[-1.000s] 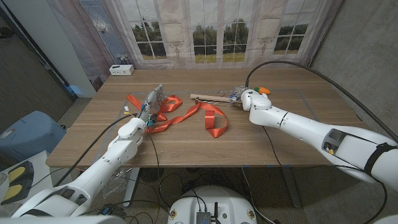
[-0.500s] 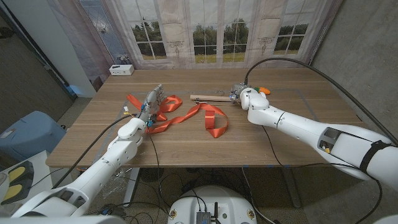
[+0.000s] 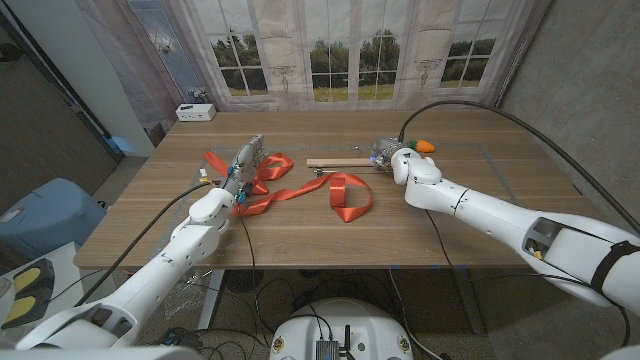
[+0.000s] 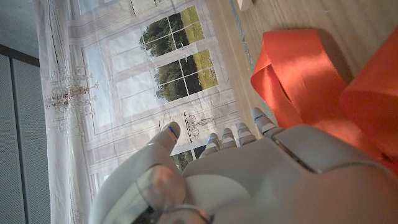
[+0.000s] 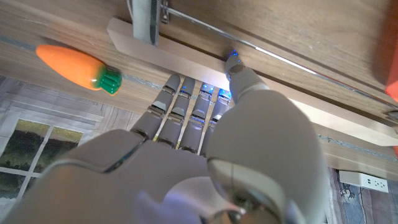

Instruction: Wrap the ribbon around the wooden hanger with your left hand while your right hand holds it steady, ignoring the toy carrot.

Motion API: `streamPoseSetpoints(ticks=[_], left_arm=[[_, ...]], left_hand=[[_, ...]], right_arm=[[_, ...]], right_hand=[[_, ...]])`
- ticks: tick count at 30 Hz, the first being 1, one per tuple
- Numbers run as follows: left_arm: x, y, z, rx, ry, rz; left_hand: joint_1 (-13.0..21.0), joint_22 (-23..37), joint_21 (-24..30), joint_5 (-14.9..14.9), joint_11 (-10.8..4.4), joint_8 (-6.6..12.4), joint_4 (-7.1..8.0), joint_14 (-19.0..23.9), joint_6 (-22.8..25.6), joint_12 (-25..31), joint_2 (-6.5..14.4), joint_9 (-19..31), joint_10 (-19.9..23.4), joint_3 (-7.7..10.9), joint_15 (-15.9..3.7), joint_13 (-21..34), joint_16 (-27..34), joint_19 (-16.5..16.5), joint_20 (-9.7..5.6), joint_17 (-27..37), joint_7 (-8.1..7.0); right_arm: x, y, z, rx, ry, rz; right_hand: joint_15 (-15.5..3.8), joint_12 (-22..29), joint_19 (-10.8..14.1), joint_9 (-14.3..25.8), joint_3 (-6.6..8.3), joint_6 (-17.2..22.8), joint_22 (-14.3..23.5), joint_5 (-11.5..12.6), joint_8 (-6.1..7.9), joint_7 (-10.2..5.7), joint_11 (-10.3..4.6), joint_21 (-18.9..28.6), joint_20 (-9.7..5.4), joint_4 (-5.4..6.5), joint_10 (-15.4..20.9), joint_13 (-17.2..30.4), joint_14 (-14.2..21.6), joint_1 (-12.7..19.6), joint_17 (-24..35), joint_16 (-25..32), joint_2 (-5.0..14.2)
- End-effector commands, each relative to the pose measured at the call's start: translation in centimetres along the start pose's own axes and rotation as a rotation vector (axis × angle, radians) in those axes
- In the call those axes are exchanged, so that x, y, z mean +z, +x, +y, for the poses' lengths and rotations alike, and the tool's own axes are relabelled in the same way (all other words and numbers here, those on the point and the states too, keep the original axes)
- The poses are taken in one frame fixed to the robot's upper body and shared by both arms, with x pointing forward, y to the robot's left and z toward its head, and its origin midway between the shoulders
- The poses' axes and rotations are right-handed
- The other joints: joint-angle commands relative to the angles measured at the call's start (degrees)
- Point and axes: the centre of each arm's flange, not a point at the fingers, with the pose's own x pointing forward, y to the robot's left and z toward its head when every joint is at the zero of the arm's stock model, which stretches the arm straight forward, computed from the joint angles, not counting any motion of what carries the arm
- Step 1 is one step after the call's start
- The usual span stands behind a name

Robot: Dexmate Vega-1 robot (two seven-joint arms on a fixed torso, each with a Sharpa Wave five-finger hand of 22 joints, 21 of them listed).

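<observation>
The wooden hanger [image 3: 338, 162] lies across the middle of the table, a metal clip near the left end. My right hand [image 3: 388, 155] holds the right end, fingers [image 5: 186, 102] laid along the bar [image 5: 348, 121] and the thumb pressed on it. The orange ribbon [image 3: 345, 195] runs from a loop under the hanger leftwards to a heap [image 3: 268, 170] beside my left hand [image 3: 243, 163]. That hand hovers over the ribbon [image 4: 298, 68] with its fingers [image 4: 239, 134] straight and apart, gripping nothing. The toy carrot [image 3: 424, 146] lies just beyond my right hand, close to the hanger's end [image 5: 78, 64].
A white box [image 3: 195, 112] sits at the table's far left corner. A curtain with printed windows [image 3: 330, 50] hangs behind the table. A blue bin [image 3: 45, 215] stands on the floor to the left. The table's near edge [image 3: 320, 266] runs below the ribbon.
My right hand has shifted slightly right and nearer, taking the hanger with it. The ribbon's middle loop followed to the right. The left hand has stayed in place.
</observation>
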Motion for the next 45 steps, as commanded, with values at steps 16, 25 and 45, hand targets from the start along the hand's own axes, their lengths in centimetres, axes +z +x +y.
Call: streamPoseSetpoints(ticks=[16,25,45], left_arm=[[4.6,0.2,-2.6,-0.086,0.493,0.042],[6.3,0.6,-3.2,-0.17,0.677,0.087],[8.2,1.1,-6.6,-0.287,0.914,0.105]], left_hand=[[7.3,0.3,-0.7,-2.4,0.41,0.87,-9.45,6.8,3.4,1.1,-1.8,0.3,4.9,1.28,2.13,0.4,1.2,4.6,1.9,0.1,-1.42],[10.7,0.4,-1.0,-2.3,1.31,1.65,-12.93,9.5,8.2,1.8,-1.7,0.4,8.8,1.57,1.88,0.5,1.0,6.3,3.33,0.2,-0.9],[13.9,0.5,-1.3,-2.7,0.31,1.33,-14.01,14.3,12.1,2.0,-6.4,0.5,12.5,-0.71,0.22,0.7,1.3,9.5,3.83,0.3,-2.07]], right_arm=[[-3.0,-5.5,1.2,-0.452,0.211,0.007],[-3.4,-6.3,1.1,-0.508,0.244,0.019],[-4.0,-7.7,0.6,-0.573,0.265,0.042]], right_hand=[[-8.31,1.3,2.8,2.1,-0.32,8.9,0.5,0.3,1.17,1.35,-0.63,1.4,-0.08,0.26,2.8,3.0,1.9,1.3,0.4,0.3,1.19],[-8.28,1.5,3.2,2.1,-0.21,9.0,0.6,0.4,1.32,1.4,-0.46,1.6,-0.14,0.35,3.1,3.2,2.5,1.2,0.1,0.0,1.0],[-8.34,2.1,3.5,2.0,-0.24,9.1,0.7,0.4,1.59,1.34,-0.22,1.9,-0.36,0.47,4.1,3.6,2.9,1.2,0.4,-0.4,0.96]])
